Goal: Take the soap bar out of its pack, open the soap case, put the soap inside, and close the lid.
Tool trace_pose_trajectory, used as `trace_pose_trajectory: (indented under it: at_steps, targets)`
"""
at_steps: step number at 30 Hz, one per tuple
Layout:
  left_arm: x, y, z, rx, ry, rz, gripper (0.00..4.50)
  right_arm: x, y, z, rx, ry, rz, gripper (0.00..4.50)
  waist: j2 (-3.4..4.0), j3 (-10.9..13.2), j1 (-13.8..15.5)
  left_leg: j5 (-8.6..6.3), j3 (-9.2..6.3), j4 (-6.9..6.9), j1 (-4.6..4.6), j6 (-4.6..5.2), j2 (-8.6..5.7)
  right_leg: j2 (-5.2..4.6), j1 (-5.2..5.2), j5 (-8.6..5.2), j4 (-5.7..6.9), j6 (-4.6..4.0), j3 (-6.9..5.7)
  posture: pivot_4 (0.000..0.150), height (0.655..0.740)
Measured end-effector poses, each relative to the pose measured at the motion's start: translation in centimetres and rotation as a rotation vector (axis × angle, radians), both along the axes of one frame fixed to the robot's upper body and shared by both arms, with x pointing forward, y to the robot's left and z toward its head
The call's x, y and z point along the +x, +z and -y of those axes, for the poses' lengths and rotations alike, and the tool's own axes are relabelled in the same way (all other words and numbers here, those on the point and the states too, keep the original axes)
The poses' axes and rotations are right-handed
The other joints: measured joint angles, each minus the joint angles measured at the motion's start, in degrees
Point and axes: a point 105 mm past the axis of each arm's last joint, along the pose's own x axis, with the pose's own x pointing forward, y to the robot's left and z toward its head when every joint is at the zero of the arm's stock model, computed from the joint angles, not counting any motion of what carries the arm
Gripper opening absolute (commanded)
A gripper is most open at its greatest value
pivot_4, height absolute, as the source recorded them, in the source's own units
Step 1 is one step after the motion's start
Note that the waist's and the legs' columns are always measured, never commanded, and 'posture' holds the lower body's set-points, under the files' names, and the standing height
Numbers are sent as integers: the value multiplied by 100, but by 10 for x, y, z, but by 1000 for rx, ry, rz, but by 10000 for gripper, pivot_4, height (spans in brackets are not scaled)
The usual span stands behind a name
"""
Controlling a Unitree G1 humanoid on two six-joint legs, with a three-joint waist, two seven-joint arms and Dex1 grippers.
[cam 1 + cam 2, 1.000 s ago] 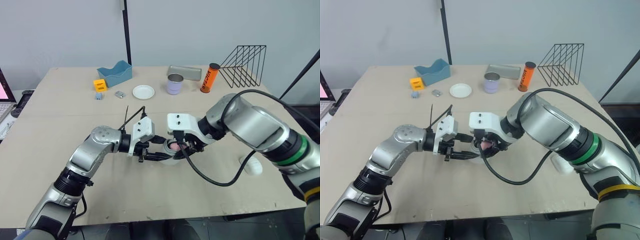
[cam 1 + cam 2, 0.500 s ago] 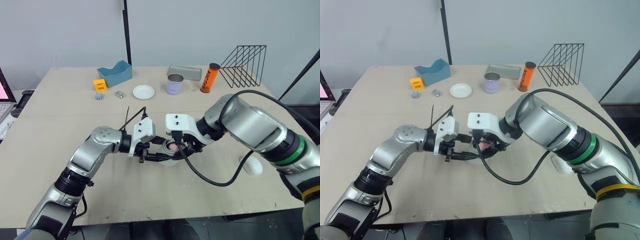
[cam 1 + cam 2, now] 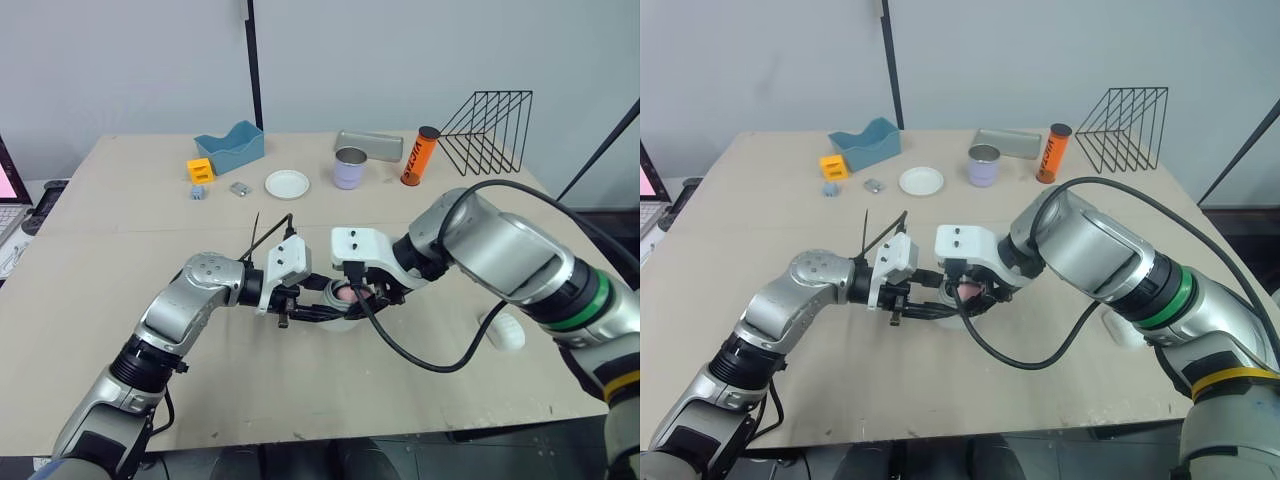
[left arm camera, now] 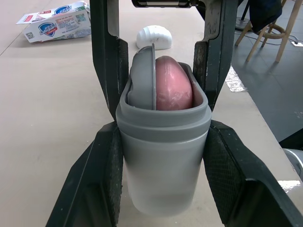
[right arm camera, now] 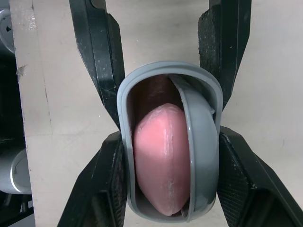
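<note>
- The soap case (image 4: 163, 161) is held upright above the worktop (image 3: 120, 240), about the middle and toward the near side, right between the two arms.
- The left gripper (image 3: 322, 311) comes in from the left, and its fingers (image 4: 102, 179) are clamped on the lower body of the case, one pad pressed against each side.
- The right gripper (image 3: 362, 296) reaches in from the right. Its fingers (image 5: 106, 189) also hug the case, one on each side, and from the wrist view they look like they're touching the wall.
- The pink soap (image 4: 173, 90) is already inside the case, standing on end with its rounded top poking just above the rim.
- The grey lid (image 4: 143, 80) isn't closed. It's tipped up on edge inside the opening, squeezed in beside the soap.
- The empty soap pack (image 4: 56, 21) lies flat on the worktop, well apart from the case.
- A white rounded thing (image 3: 505, 332) sits on the worktop off to the right of the case, near the right arm.
- Along the far side, left to right: an orange block, a blue tray (image 3: 230, 147), a white plate (image 3: 287, 184), a purple cup (image 3: 350, 168), an orange can (image 3: 420, 155) and a black wire rack (image 3: 487, 130).
</note>
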Motion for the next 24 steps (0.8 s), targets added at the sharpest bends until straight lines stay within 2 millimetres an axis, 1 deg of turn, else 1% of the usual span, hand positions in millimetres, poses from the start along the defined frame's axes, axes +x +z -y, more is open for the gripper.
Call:
trace_pose_trajectory:
  at_steps: [15, 16, 17, 18, 19, 20, 21, 24]
  targets:
    - [2, 0, -1, -10, 0, 18, 18751, 3, 0, -3, 8, 3, 19, 20238, 0, 0, 0, 0, 0, 1, 0, 0, 0, 1, 0, 0, 1, 0, 0, 1500, 7393]
    - [2, 0, -1, -11, 0, 19, 18751, 3, 0, -3, 8, 3, 20, 29162, 0, 0, 0, 0, 0, 1, 0, 0, 0, 1, 0, 0, 1, 0, 1, 1500, 7393]
    - [2, 0, -1, -11, -1, 19, 18751, 3, 0, -3, 8, 3, 20, 29671, 0, 0, 0, 0, 0, 1, 0, 0, 0, 1, 0, 0, 1, 0, 1, 1500, 7393]
    - [3, 0, -1, -12, 3, 20, 18751, 3, 0, -2, 9, 1, 21, 36198, 0, 0, 0, 0, 0, 1, 0, 0, 0, 1, 1, 0, 1, 0, 0, 1500, 7393]
    - [3, 0, -1, -13, 9, 20, 18751, 3, 3, -4, 22, 6, 26, 37443, 0, 0, 0, 0, 1, 1, 0, 0, 0, 0, 0, 0, 1, 0, 1, 1500, 7393]
    - [4, 0, -1, -14, 12, 20, 18751, 3, 4, -5, 27, 8, 29, 39926, 0, 0, 0, 0, 0, 1, 0, 0, 0, 1, 1, 0, 1, 1, 1, 1500, 7393]
    - [5, 0, 3, -36, 17, 22, 18751, 2, 7, -6, 38, 18, 39, 44464, 0, -1, 1, 0, -1, 2, 0, 0, -1, 1, 2, -1, 1, 3, 2, 1500, 7393]
    - [7, -3, 3, -40, 33, 11, 18751, 2, 7, -7, 39, 23, 43, 44464, 0, -1, -1, 0, -1, 2, 0, 0, 0, 2, 1, -1, 2, 3, 1, 1500, 7393]
